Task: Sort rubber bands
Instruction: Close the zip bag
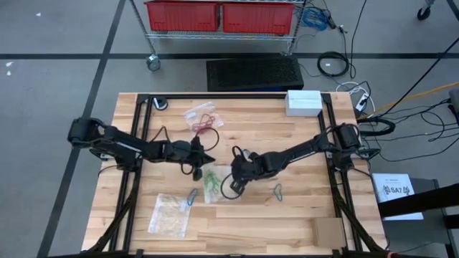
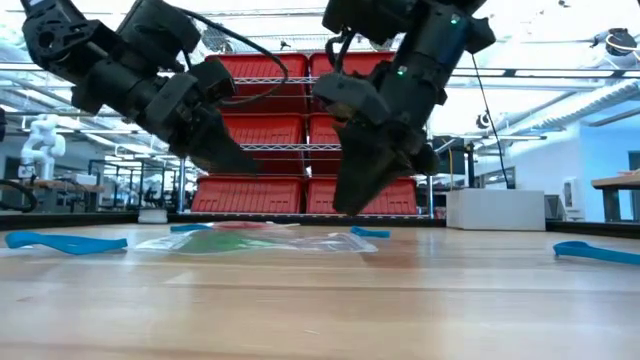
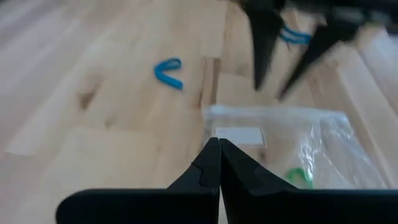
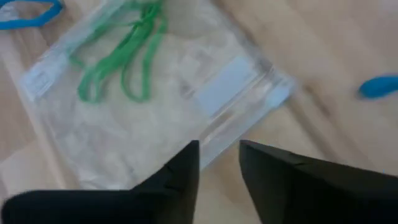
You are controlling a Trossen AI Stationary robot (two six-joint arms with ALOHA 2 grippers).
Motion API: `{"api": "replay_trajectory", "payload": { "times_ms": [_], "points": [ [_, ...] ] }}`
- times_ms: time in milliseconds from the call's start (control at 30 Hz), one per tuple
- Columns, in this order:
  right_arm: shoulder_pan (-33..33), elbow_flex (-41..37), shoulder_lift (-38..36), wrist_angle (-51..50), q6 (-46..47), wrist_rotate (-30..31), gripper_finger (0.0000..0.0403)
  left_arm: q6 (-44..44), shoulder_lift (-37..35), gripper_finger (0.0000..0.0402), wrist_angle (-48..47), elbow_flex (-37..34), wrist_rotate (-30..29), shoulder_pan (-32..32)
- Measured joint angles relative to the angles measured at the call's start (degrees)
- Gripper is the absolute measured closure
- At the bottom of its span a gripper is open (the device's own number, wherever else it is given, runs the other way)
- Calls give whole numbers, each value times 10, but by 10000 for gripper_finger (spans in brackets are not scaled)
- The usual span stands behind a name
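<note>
High view: left gripper [image 1: 209, 157] and right gripper [image 1: 237, 162] meet mid-desk [image 1: 301, 215] over the clear bag [image 1: 212, 184] holding green rubber bands [image 1: 210, 180]; red bands [image 1: 206, 123] sit in a bag near the far edge, one blue band [image 1: 192, 196] just beside the green bag, another [image 1: 277, 190] off to the right arm's side. Low view: both grippers hang above the bag, neither touching it. Left wrist view: jaws pressed together, empty. Right wrist view: jaws parted with a gap, holding nothing, just above the bag's mouth edge. Bands are likely light, floppy, stretchy; pinch one strand at the loop's end. Bag film looks slippery. A white sign at the right reads "SA7"; the bag's white label looks blank.
</note>
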Motion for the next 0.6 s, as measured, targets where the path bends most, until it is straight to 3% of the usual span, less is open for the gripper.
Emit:
{"api": "replay_trajectory", "payload": {
  "times_ms": [200,333,467,600],
  "points": [
    [18,0,19,2,73,32,231,-1,-46,398,1,-17,0,18],
    [11,1,51,17,91,33,209,-1,-63,398,0,-26,4,27],
    [4,2,62,30,73,34,221,-5,-65,398,12,-34,4,37],
    [9,7,52,19,12,62,285,-16,-65,398,67,-56,10,50]
  ]
}}
